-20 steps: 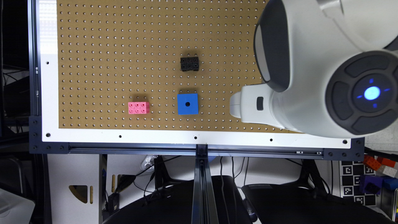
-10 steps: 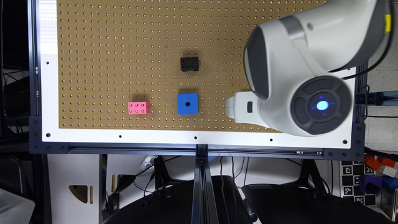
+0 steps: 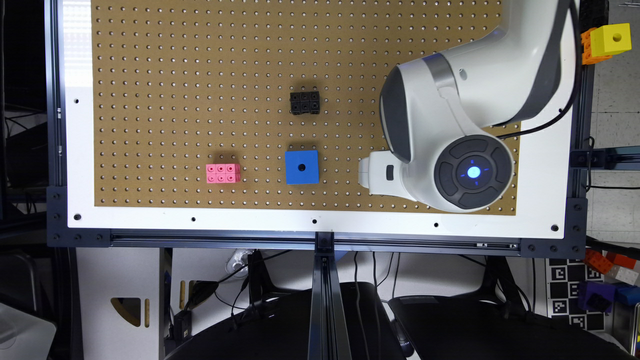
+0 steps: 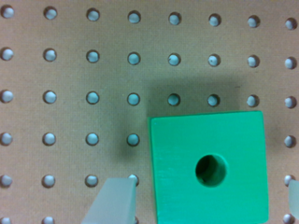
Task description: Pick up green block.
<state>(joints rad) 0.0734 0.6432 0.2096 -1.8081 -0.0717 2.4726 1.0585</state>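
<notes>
The green block (image 4: 209,168) sat flat on the pegboard (image 4: 70,74), directly under the tool (image 4: 202,200) in the wrist view. Its top face was up, w/ the round dark hole near the face centre. The block was a cube, so it had no long axis. Its edges ran parallel to the pegboard hole rows, i.e. square to the grid, no visible tilt.

The tool was open. One translucent finger (image 4: 113,200) stood just beside one side face of the block, apart from it. The other finger (image 4: 294,200) showed as a sliver beyond the opposite face. The block therefore lay between the fingers, not yet gripped.

Step in hand, judged: final descent and closure. Recommended procedure:
- Keep the fingers parallel to the two side faces; no wrist rotation appeared necessary.
- Keep the block centred between the fingers before closing. The gap looked about equal on both sides, so no lateral correction appeared necessary.
- Descend until the pads cover the side faces well, then close and lift straight up.

In the exterior view the arm (image 3: 480,100) covered the block's position, near the table's (image 3: 80,150) edge on the exterior view's right. The blue cube (image 3: 302,167) lay well apart toward the exterior view's left, w/ the pink brick (image 3: 223,173) further out and the black brick (image 3: 304,102) beyond. A yellow cube (image 3: 614,39) sat off the board at the corner.
</notes>
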